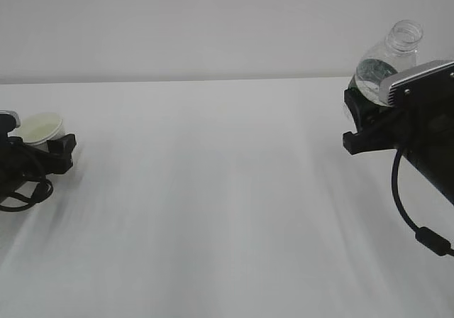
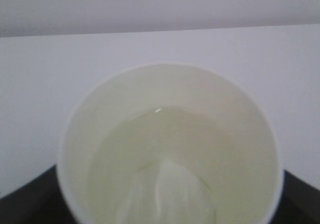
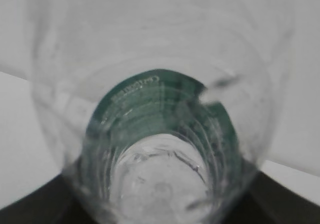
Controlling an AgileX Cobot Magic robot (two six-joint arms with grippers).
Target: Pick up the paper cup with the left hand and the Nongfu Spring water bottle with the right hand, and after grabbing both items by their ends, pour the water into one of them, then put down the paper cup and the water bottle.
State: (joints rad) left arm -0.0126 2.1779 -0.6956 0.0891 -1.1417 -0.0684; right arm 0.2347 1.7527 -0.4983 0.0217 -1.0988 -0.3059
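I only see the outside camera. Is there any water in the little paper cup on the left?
Observer: Yes. The left wrist view looks straight down into the paper cup, and water lies in its bottom.
Child: Can you read any words on the other thing?
Observer: No. The right wrist view looks along the Nongfu Spring water bottle from its neck. White print shows on the green label, but it is too blurred to read.
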